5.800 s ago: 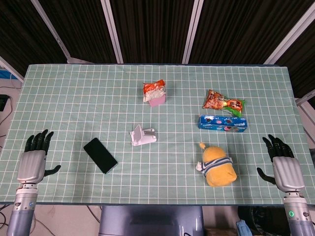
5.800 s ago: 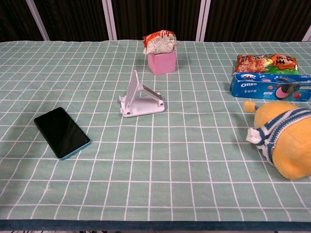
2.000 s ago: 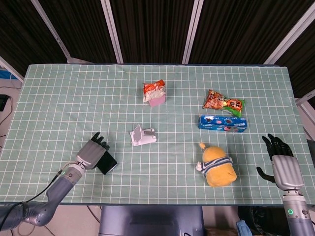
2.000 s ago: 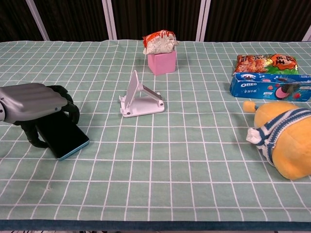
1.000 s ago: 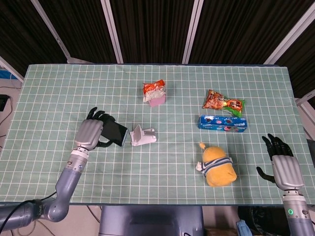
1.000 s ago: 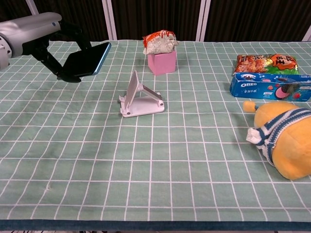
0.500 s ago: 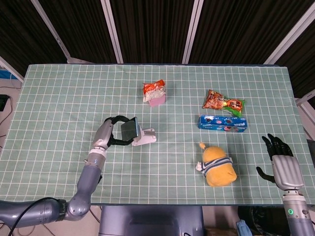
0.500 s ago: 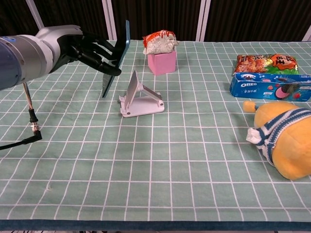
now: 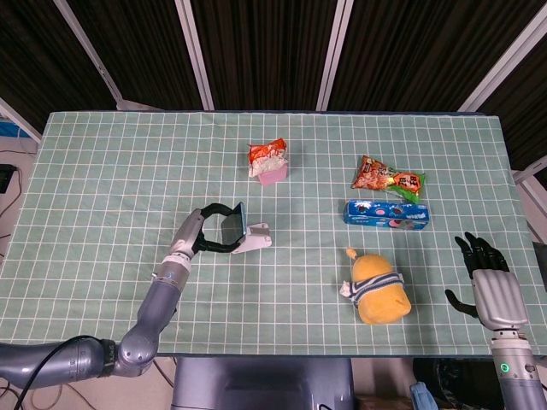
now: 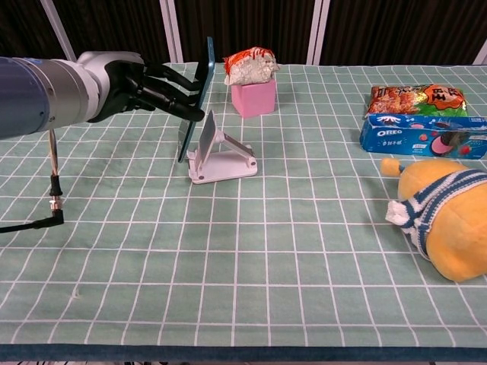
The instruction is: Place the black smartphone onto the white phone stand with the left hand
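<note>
The left hand holds the black smartphone nearly upright, edge-on to the chest view, its fingers and thumb clamped on opposite side edges of the phone. The phone hangs in the air just off the fingertips, directly beside the raised back plate of the white phone stand, apparently on the front side of that plate, where the ledge is. In the head view the screen faces roughly toward the camera and nearly touches the stand; whether they are already in contact I cannot tell. The main risk, as I judge it, is that the phone comes down short of the back plate and never reaches the front ledge, so that on release it would slide off and fall flat onto the tabletop. The stand looks light and unanchored, so a push from the phone's lower edge or from the fingers could tip it or shove it away from the hand toward the pink block with the snack bag on top, which stands just beyond the fingertips. A release before the lower edge seats would also let the phone topple. The right hand, far across from the left, hovers near the table's edge with fingers spread, holding nothing.
</note>
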Robot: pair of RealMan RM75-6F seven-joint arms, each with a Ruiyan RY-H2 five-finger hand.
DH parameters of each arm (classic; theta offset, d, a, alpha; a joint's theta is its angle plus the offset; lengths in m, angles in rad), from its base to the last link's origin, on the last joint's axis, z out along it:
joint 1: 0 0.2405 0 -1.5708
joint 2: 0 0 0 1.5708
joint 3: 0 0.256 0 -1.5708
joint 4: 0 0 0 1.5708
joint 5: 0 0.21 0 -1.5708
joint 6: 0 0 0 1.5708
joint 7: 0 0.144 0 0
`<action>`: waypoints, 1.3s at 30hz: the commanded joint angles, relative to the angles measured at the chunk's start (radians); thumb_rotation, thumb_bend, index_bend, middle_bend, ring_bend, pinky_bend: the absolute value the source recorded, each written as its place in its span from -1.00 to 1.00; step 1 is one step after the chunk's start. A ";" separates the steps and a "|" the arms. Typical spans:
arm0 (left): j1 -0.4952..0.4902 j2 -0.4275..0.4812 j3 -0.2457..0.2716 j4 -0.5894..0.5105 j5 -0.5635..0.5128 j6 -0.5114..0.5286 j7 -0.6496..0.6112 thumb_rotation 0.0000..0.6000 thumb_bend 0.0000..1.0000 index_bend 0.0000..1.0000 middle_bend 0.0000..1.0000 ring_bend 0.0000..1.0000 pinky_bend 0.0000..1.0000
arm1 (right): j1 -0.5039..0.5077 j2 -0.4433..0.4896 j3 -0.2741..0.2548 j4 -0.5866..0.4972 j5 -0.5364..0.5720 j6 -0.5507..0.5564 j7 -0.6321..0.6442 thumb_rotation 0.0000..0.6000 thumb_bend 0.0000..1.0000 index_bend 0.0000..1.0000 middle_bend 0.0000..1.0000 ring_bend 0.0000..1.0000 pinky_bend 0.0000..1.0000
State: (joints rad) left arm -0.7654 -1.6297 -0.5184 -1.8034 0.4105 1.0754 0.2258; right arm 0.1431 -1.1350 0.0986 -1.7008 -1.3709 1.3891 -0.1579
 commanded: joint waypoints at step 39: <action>-0.086 -0.010 0.033 0.168 -0.078 -0.165 -0.141 1.00 -0.02 0.18 0.23 -0.73 -1.00 | 0.001 0.001 0.001 -0.002 0.004 -0.002 0.001 1.00 -0.26 -0.95 -1.00 -1.00 -0.72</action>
State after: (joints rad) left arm -0.8504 -1.6386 -0.4862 -1.6371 0.3313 0.9114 0.0865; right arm 0.1443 -1.1342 0.0994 -1.7029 -1.3670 1.3867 -0.1573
